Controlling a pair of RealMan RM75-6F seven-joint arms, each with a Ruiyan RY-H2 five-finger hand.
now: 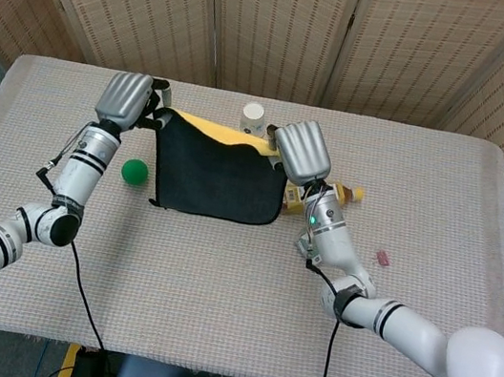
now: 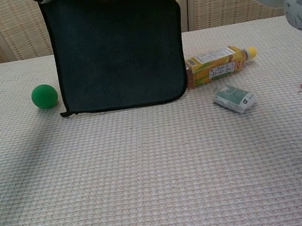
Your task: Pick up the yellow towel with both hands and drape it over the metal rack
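The yellow towel (image 1: 219, 173), dark on its near face, is held up above the table (image 1: 216, 289) by its top corners, gripped by the closed fingers of the left hand (image 1: 125, 100) and right hand (image 1: 301, 152). A yellow bottle (image 2: 219, 60) lies just beside its lower edge; its contents cannot be told.

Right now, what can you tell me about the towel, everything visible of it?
The towel is a soft rectangular cloth, yellow on one face and dark, near black, on the face toward the chest camera, with a stitched dark edge. It hangs spread in the air, held by its top corners: the left robot hand at one, the right robot hand at the other. A yellow strip shows along its top. Its lower edge hangs near the table.
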